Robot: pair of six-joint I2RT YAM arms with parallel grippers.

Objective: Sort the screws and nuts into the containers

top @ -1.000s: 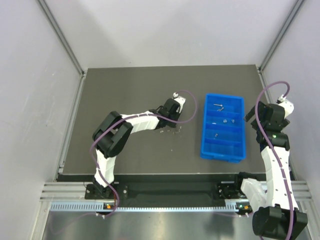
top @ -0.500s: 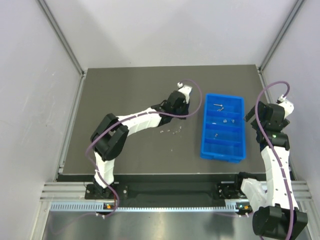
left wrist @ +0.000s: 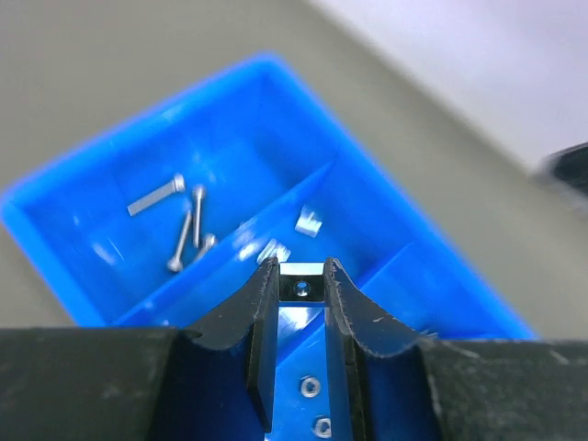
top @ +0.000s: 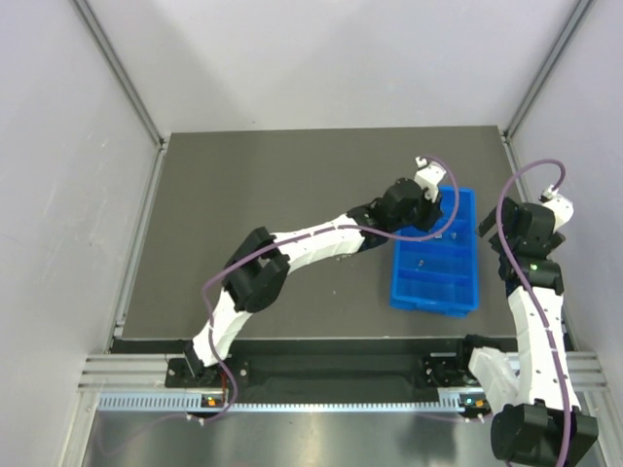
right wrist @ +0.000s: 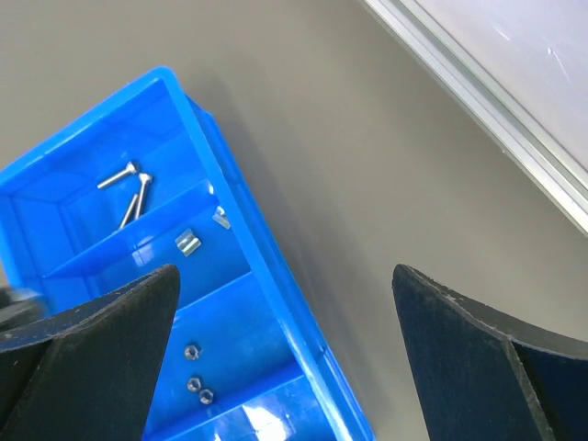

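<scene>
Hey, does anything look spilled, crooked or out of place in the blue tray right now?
Nothing stands out. The blue tray sits flat, the screws lie together in its end compartment, and the nuts are in other compartments. The left gripper has its jaws shut on one more nut over it.

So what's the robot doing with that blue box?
The left claw is pinching a tiny square nut over the blue tray, ready to drop it in. A few screws lie in the end compartment, and other nuts sit in compartments further along. The right claw hangs open beside the tray.
</scene>
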